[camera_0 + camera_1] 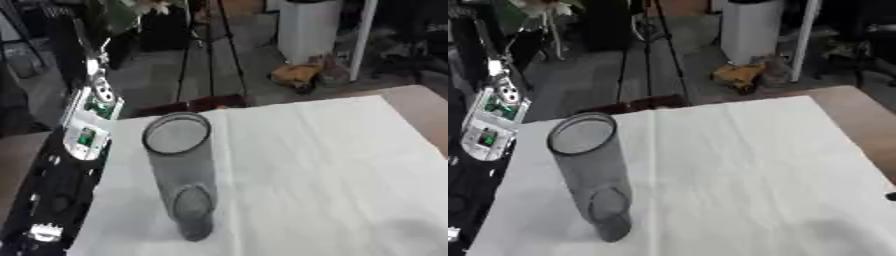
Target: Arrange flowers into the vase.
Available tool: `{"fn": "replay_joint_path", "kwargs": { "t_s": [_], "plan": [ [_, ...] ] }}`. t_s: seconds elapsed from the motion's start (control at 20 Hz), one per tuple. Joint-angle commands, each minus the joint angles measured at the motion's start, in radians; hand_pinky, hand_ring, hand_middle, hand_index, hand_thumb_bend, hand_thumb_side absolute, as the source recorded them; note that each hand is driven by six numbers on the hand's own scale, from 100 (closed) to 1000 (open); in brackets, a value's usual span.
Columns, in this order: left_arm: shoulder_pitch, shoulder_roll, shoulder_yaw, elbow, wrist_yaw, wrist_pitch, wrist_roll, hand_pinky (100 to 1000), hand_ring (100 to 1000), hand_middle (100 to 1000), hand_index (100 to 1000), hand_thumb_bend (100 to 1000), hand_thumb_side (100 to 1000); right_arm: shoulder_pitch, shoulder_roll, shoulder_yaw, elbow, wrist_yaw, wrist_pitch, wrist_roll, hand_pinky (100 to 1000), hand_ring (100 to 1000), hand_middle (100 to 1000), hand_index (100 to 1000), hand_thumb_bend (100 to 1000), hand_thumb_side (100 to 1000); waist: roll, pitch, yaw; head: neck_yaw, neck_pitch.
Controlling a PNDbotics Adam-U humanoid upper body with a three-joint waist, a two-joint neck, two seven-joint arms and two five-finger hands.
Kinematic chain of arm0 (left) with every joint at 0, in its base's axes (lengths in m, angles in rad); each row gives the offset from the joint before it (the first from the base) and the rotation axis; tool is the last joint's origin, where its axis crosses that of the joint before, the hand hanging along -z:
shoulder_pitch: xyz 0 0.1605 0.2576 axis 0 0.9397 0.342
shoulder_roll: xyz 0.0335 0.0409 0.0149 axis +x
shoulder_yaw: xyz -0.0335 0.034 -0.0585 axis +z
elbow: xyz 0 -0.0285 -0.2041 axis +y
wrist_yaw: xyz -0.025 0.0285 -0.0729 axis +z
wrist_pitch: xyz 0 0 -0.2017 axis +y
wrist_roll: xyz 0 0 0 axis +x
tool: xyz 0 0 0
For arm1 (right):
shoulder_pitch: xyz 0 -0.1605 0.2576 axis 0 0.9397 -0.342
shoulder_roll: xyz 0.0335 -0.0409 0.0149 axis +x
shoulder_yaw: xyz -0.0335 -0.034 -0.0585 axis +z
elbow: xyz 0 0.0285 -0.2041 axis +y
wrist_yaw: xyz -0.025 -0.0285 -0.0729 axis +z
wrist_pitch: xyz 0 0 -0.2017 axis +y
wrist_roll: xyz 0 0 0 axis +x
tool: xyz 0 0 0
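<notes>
A tall clear grey cylinder vase [181,170] stands upright on the white cloth [315,170], left of centre, with nothing in it. My left arm runs up the left edge. Its hand [92,112], with white and green parts on its back, is raised beside and behind the vase rim. A pale flower [156,7] with green leaves [118,19] shows at the top left above the hand. Its thin stem leads down into the hand's fingers. The flower head is well above and behind the vase mouth. My right hand does not show.
The cloth covers a brown table [429,107] whose right and far edges show. Beyond the far edge are a black tripod [210,55], a white bin [311,27] and an orange-brown bundle [297,74] on the floor. A small dark shape [891,196] touches the right edge.
</notes>
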Motion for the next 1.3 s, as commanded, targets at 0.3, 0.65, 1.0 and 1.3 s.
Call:
{"fn": "replay_joint_path", "kwargs": {
  "t_s": [0.3, 0.65, 1.0, 1.3],
  "plan": [
    [-0.003, 0.048, -0.017, -0.089, 0.154, -0.007, 0.014, 100, 100, 100, 127, 469, 500, -0.010, -0.015, -0.005, -0.025, -0.003, 0.003, -0.002, 658, 960, 393, 706, 465, 573, -0.020, -0.030, 0.002, -0.002, -0.012],
    [-0.057, 0.004, -0.068, -0.150, 0.249, -0.070, 0.022, 100, 100, 100, 125, 591, 447, -0.009, -0.011, -0.002, -0.024, -0.002, 0.004, 0.003, 658, 961, 391, 706, 465, 566, -0.020, -0.030, -0.005, -0.007, -0.021],
    [-0.011, -0.024, -0.110, -0.351, 0.373, -0.168, -0.069, 100, 100, 100, 125, 609, 424, -0.008, -0.013, -0.005, -0.024, -0.002, 0.005, 0.003, 658, 961, 391, 705, 464, 565, -0.017, -0.027, 0.000, -0.017, -0.027],
    [0.018, -0.004, -0.107, -0.493, 0.469, -0.097, -0.073, 100, 100, 100, 126, 648, 422, -0.008, -0.013, -0.005, -0.026, -0.003, 0.006, 0.003, 658, 961, 391, 705, 464, 565, -0.016, -0.028, 0.000, -0.017, -0.028]
  ]
}}
